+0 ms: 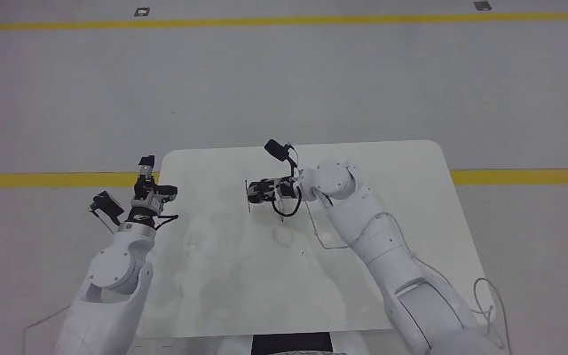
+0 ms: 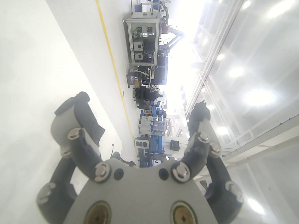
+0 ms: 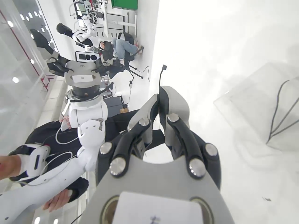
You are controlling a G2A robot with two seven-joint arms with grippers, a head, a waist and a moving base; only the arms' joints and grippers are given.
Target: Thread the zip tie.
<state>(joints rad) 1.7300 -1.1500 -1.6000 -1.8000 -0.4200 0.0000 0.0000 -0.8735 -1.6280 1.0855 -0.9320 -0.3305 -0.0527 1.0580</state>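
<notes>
**Tie in hand, threading not begun**

Nearest: right gripper [image 3: 160, 99], grey body w/ black fingers, is clamped tight on a thin black plastic zip tie [image 3: 160, 78], w/ the strap pinched btwn the pads. A short length of strap sticks out past the tips and ends in the small square head. The rest is hidden behind the fingers, except the tail end, which shows from above on their near side. From above, this gripper is over the far half of the white round-cornered bench [image 1: 222, 275], a bit left of centre, pointing toward the left edge.

Just beyond, flat on the bench near that gripper, is a clear plastic sheet or bag [image 3: 245, 99], can't tell which. It carries thin black strips [image 3: 276, 113], prob. spare ties.

Farther off, left gripper [image 2: 140, 103], same grey-and-black build, has its fingers spread wide w/ nothing btwn them. It is at the bench's left edge toward the far-left corner, well apart from the tie.

Progress, as I read it: pick-up is done, nothing more. No loop is visible and the tail is not in the head. Still to do:
- bring the left gripper in and get hold of a free end
- line the tail up w/ the head slot
- push it through and pull snug

Alignment is prob. the tricky bit: the slot is small and the strap looks springy.
</notes>
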